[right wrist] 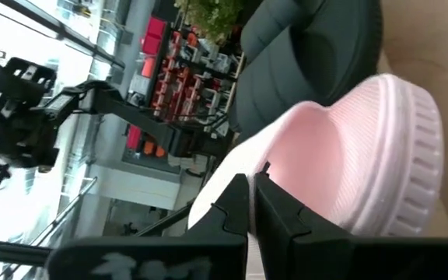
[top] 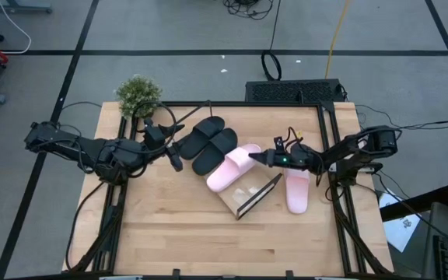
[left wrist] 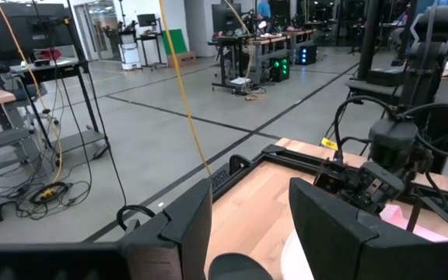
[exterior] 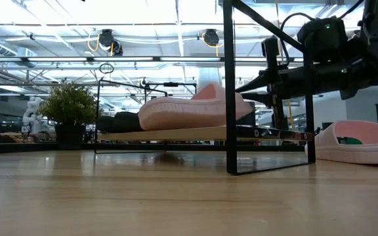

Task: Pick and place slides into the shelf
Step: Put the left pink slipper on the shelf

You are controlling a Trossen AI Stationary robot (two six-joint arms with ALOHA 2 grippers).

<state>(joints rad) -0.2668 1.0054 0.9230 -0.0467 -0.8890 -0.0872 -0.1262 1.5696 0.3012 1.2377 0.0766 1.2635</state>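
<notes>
From the left, we are watching the potted plant (top: 138, 95) sitting at the far left corner of the surface (top: 169, 233), well to the left of the shelf (top: 249, 194). Next, the left tool (top: 172, 158) is hovering beside the black pair of slides (top: 208, 143), at the left end of the shelf; in the left wrist view its fingers (left wrist: 185, 225) are standing well apart with nothing between them. The black pair is lying side by side on the shelf's board, at its left end and beside the long left side of the pink slide (top: 232, 168). That pink slide is resting around the middle of the shelf, its heel over the board; in the low view we are seeing it (exterior: 189, 108) sitting on the light-wood board between the black wire frames (exterior: 230, 85). The right tool (top: 253, 158) is reaching over this slide just above the shelf, and in the right wrist view its fingers (right wrist: 274, 214) are standing nearly together at the slide's strap (right wrist: 341, 171), though we cannot tell whether they are gripping it. To the right of the shelf, the second pink slide (top: 297, 190) is lying on the surface, under the right arm.
</notes>
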